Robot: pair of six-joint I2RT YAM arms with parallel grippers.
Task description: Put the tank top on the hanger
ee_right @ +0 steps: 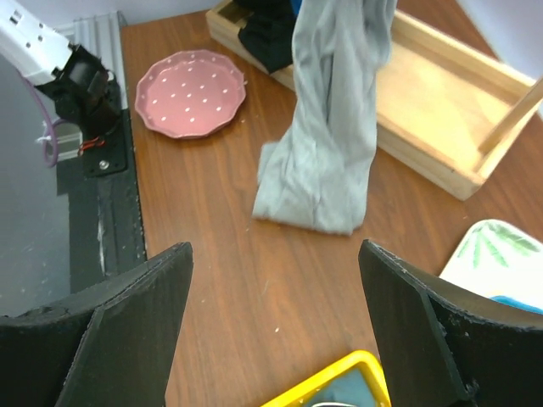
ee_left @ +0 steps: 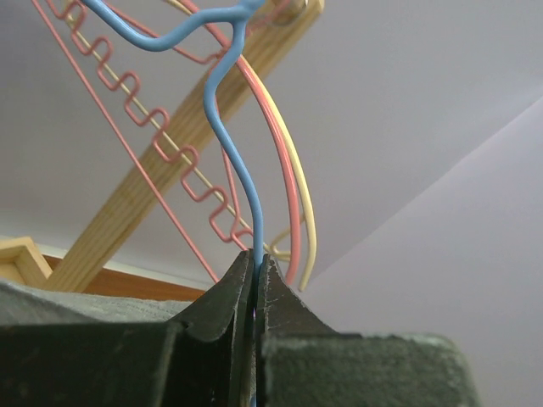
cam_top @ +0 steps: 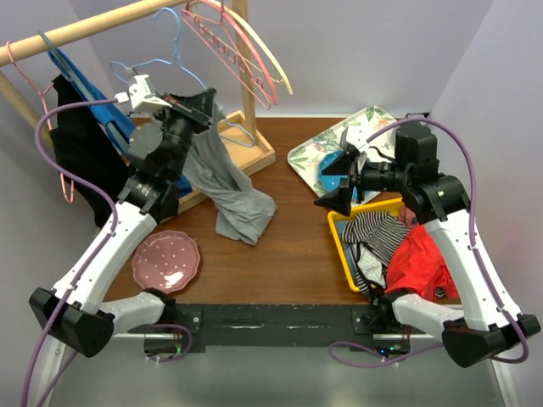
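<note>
**A:** What rests on the tabletop (cam_top: 280,254)?

**B:** The tank top (cam_top: 233,191). It hangs from near the left end effector (ee_left: 256,263), its lower end heaped left of centre about midway between front and rear.

**A:** And the grips?

**B:** The right end effector (ee_right: 276,297) stands wide and empty, facing the cloth. The left is clamped on the hanger (ee_left: 256,229). This is likely the threading step. Next, the left opens and then closes again.

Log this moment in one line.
left fingers: shut on pale-blue hanger | right fingers: open, empty | tank top: hanging, lower end on table
</note>
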